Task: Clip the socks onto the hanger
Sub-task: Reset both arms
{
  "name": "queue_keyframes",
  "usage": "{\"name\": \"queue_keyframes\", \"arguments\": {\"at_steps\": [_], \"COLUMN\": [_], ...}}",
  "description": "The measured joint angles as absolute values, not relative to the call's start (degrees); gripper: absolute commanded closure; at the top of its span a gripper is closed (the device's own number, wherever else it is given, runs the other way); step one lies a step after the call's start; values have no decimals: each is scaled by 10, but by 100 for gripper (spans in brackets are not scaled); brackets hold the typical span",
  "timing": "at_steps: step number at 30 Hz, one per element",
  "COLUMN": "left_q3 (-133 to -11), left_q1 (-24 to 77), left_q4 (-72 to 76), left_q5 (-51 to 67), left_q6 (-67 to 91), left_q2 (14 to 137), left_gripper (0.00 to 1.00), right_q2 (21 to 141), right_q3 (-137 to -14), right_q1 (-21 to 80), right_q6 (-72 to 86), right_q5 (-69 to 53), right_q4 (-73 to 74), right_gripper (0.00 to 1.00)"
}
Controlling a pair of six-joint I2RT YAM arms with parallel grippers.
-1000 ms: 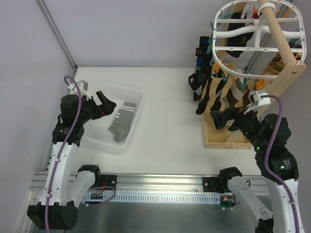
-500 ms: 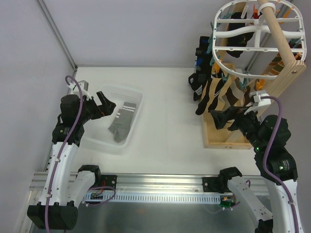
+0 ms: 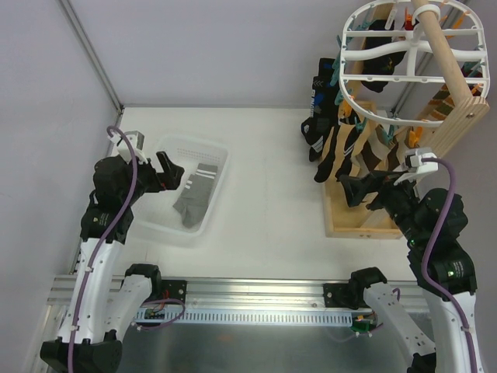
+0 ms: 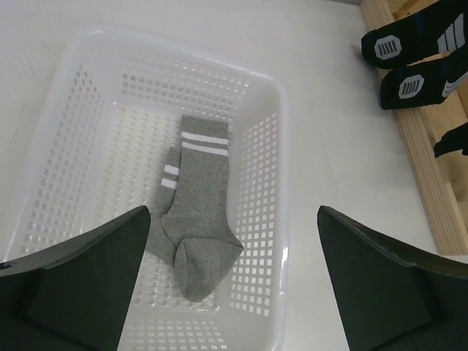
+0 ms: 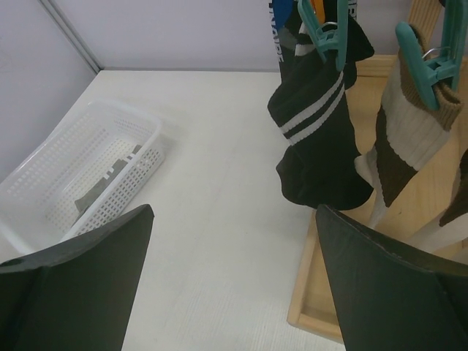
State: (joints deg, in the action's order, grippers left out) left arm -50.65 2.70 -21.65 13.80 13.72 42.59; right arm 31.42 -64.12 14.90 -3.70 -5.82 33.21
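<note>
Pick-up step: left gripper [image 3: 169,169], wide open and empty, hangs over the grey sock [image 4: 201,197] in the basket [image 4: 282,117]; right gripper [image 3: 353,189], also open and empty, sits near the hanger [image 3: 373,56]; next likely calls for descending and pinching the cuff.

The hanger [image 3: 386,55] is a white oval frame with cross bars, high at the far right. Teal pegs [image 5: 322,28] hang from its rim and hold socks that hang straight down, among them a black sock [image 5: 314,146] with two white stripes and a brown and cream sock [image 5: 398,142]. The grey socks [image 4: 201,212], white-striped at the cuffs, lie flat and overlapping in the mesh basket [image 4: 284,183] at the near left.
</note>
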Motion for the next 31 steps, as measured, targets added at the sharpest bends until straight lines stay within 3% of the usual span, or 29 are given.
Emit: {"name": "queue_keyframes", "arguments": {"at_steps": [9, 21, 31], "left_q3": [-452, -391, -388], "left_q1": [30, 30, 30], "left_q4": [-170, -163, -155], "left_q5": [153, 164, 196], "left_q6": [110, 125, 133], "left_q2": [300, 196, 230], "left_gripper": [1, 1, 1], "right_q2": [293, 175, 146], "right_q3": [-623, -489, -480], "right_q1": [149, 149, 149], "right_q6": [-41, -43, -39], "right_q5": [-54, -53, -37], "right_q4": [332, 309, 316], "right_gripper": [3, 3, 3]}}
